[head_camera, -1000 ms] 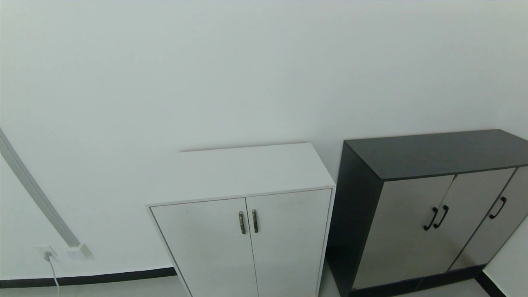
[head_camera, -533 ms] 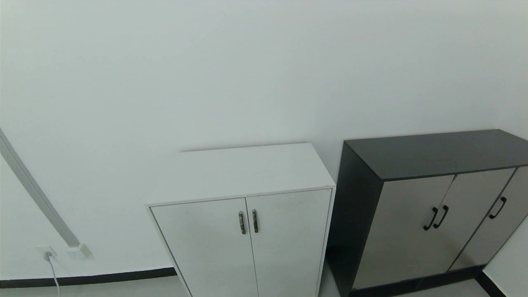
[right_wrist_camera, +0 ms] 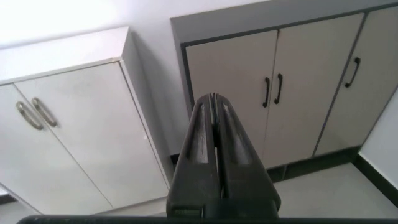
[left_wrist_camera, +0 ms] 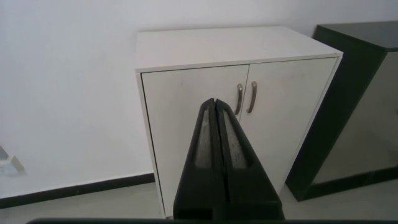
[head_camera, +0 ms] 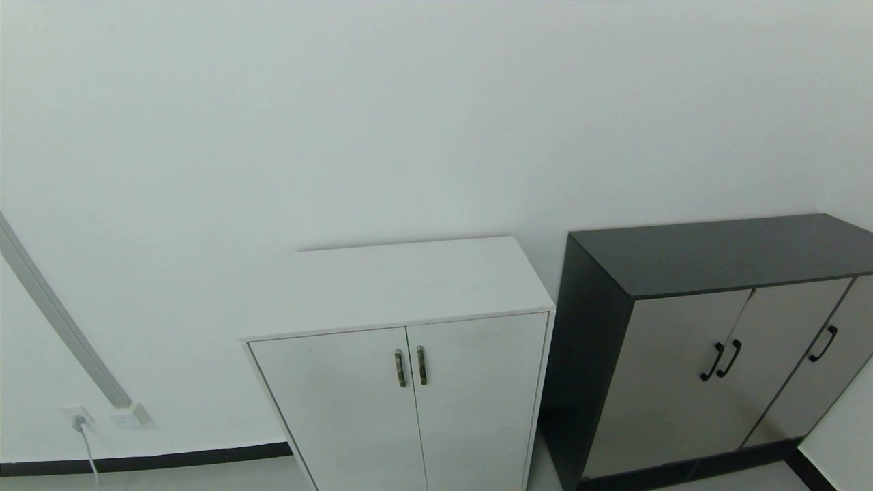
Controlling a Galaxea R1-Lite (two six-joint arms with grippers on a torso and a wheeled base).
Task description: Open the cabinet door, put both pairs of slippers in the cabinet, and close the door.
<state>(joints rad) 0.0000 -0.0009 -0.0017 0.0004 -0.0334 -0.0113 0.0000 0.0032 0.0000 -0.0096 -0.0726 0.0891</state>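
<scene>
The black cabinet stands just right of the white cabinet, all doors closed. The left tool hangs before the white cabinet, pressed together and empty. The right tool, likewise closed and empty, faces the white cabinet's right side. Two metal handles flank the white cabinet's door seam.

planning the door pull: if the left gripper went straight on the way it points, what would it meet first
Most likely the left door of the white cabinet, just beside its handle. The shut left gripper points there with nothing seen in between; the gap is hard to judge.
</scene>
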